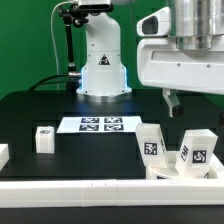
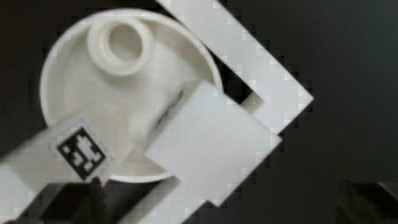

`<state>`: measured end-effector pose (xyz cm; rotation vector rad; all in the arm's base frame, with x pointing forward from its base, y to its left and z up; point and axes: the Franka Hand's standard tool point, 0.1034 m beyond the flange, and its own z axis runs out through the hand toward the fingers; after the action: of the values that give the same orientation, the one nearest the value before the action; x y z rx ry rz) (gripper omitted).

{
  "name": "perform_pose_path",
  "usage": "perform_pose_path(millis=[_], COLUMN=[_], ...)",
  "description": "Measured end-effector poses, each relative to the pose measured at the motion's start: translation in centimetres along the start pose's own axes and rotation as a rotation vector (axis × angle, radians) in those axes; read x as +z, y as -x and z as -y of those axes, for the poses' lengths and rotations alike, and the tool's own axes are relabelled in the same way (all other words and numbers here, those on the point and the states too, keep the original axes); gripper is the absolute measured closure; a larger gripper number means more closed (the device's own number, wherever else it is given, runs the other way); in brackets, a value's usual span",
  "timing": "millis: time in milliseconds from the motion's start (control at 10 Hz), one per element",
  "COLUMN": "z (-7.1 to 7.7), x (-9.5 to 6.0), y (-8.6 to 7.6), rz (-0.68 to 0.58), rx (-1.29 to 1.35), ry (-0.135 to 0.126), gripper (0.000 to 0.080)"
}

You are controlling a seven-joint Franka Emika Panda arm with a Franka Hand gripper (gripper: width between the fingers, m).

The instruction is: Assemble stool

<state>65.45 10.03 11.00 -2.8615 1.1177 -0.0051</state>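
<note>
In the wrist view the round white seat [image 2: 89, 95] lies flat with a raised ring [image 2: 125, 45] on it, pressed into the corner of the white border rails [image 2: 249, 60]. A tagged white leg [image 2: 80, 150] and a second white leg [image 2: 205, 135] stand over the seat's near side. In the exterior view these two tagged legs [image 1: 150, 143] [image 1: 195, 148] stand at the front right. A third leg [image 1: 44, 138] stands alone on the left. My gripper [image 1: 172, 100] hangs above the two right legs, holding nothing that shows. Both dark fingers are visible.
The marker board [image 1: 100, 124] lies in front of the robot base [image 1: 102, 70]. A white border rail [image 1: 100, 190] runs along the front edge. Another white piece [image 1: 3, 153] sits at the exterior view's far left.
</note>
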Motion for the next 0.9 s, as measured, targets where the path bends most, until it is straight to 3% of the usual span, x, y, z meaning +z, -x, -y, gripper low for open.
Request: perform_pose_path(millis=[300,600,900], z=[-0.09,-0.20,-0.39], x=[0.04,0.04,0.11], y=[-0.09,-0.14,-0.25], rz=[-0.001,-0.015,-0.014], rx=[-0.214,-0.602,-0.747], ry=[0.002,0.034,0.041], gripper=[0.0151,0.0151,0.0151])
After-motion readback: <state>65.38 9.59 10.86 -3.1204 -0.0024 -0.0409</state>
